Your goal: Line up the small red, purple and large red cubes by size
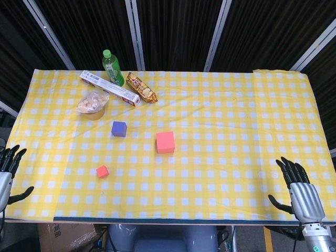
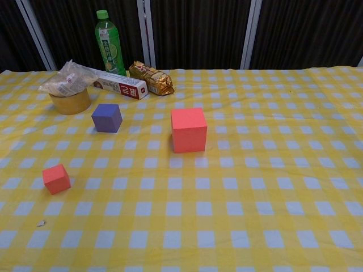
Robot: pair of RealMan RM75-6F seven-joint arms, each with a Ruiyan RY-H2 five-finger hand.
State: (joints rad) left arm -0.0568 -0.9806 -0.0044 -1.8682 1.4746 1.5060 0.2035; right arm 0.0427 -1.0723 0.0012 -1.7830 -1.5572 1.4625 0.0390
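Note:
The small red cube (image 1: 102,171) (image 2: 56,178) lies on the yellow checked cloth toward the front left. Behind it sits the purple cube (image 1: 119,128) (image 2: 107,118), and the large red cube (image 1: 165,142) (image 2: 188,130) stands to its right near the middle. My left hand (image 1: 9,170) hangs at the table's left edge with fingers spread, holding nothing. At the front right corner my right hand (image 1: 299,190) is likewise spread and empty. Both hands are far from the cubes and show only in the head view.
At the back left stand a green bottle (image 1: 112,67) (image 2: 110,48), a long white box (image 1: 109,88) (image 2: 119,84), a snack packet (image 1: 142,87) (image 2: 151,78) and a tape roll with a plastic bag on it (image 1: 93,104) (image 2: 68,93). The table's front edge (image 1: 157,221) runs between the hands.

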